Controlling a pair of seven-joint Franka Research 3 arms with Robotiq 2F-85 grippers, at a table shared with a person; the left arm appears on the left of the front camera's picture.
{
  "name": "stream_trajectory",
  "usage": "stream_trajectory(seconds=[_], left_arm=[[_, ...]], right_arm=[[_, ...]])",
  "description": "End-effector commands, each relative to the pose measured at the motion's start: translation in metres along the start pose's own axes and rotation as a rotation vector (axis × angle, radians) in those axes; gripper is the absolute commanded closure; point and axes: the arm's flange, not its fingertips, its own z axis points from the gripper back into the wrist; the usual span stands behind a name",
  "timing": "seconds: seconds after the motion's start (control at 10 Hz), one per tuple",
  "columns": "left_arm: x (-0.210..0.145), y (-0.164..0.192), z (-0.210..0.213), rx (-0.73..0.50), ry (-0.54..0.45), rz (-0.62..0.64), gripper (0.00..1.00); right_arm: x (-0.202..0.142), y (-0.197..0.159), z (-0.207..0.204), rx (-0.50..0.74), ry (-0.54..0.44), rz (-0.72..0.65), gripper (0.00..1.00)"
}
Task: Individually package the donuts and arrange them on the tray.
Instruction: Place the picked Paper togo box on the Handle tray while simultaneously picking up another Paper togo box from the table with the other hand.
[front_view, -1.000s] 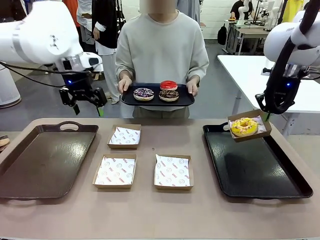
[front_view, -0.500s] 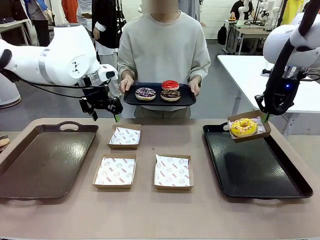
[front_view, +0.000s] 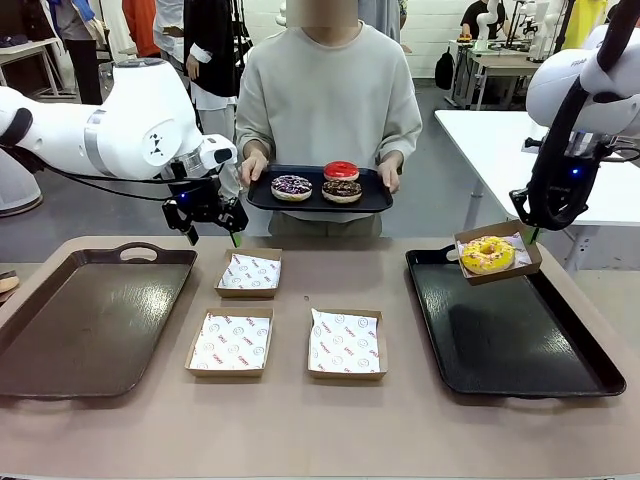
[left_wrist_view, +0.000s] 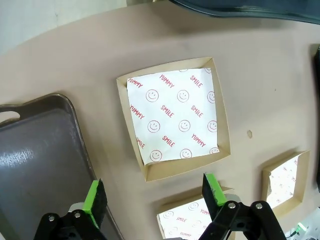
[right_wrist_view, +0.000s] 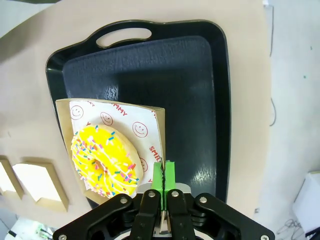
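A yellow sprinkled donut (front_view: 487, 252) lies in a paper-lined cardboard box (front_view: 522, 246). My right gripper (front_view: 528, 230) is shut on the box's rim and holds it tilted above the far left corner of the black tray (front_view: 520, 350). In the right wrist view the gripper (right_wrist_view: 164, 172) pinches the box edge (right_wrist_view: 159, 131) beside the donut (right_wrist_view: 104, 161). A person holds a small dark tray (front_view: 372, 201) with a purple-and-white (front_view: 291, 186), a red (front_view: 341, 170) and a chocolate donut (front_view: 342, 189). My left gripper (front_view: 210, 232) hangs open near that tray's left end, above the table's far-left empty box (left_wrist_view: 175, 117).
Three empty lined boxes (front_view: 250, 272) (front_view: 231, 342) (front_view: 345, 343) sit mid-table. A brown tray (front_view: 80, 320) with handles lies at the left, its corner showing beside the left gripper (left_wrist_view: 155, 195) as well (left_wrist_view: 35, 150). The person's hands (front_view: 249, 167) grip the small tray's ends.
My left arm has swung to the right, bringing its open gripper close to the person's tray. The right arm and the boxed yellow donut have stayed still.
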Motion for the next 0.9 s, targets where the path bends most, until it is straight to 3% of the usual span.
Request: stream_trajectory(seconds=[0.0, 0.5, 0.8], left_arm=[[-0.002, 0.0, 0.004, 0.002, 0.008, -0.003, 0.0], [0.0, 0.0, 0.002, 0.0, -0.002, -0.001, 0.0], [0.006, 0.012, -0.023, -0.038, 0.087, 0.08, 0.0]], right_arm=[[-0.001, 0.0, 0.003, -0.002, 0.003, 0.001, 0.99], [0.0, 0.0, 0.0, 0.0, 0.0, 0.0, 0.99], [0.02, 0.008, -0.024, 0.005, 0.029, 0.027, 0.99]])
